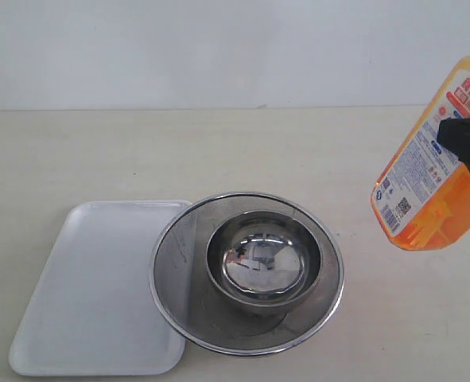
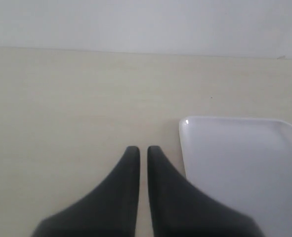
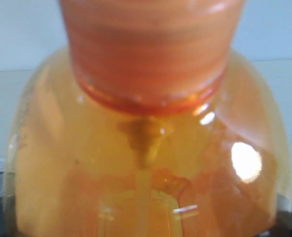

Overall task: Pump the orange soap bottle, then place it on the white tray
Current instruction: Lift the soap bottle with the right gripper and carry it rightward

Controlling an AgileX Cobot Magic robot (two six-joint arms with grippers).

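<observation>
At the exterior view's right edge, the right gripper [image 1: 467, 145] is clamping the tilted orange soap bottle [image 1: 421, 191] aloft, well apart from the white tray [image 1: 83, 302]. Beside that tray the left gripper [image 2: 143, 150] is hovering, fingers nearly together, empty. Placing looks like the step in hand, calling for a leftward carry over the steel strainer [image 1: 179, 263].

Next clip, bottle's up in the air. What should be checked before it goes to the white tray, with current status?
1. Grip on orange soap bottle by right end effector: ok, airborne, tilted.
2. Bare room on white tray: ok, most of it is free.
3. Tray clear of strainer: not ok, its rim overlaps the tray's edge.
4. Tray clear of left end effector: ok, shut, beside its corner.
5. Pump already pressed: cannot tell.
</observation>
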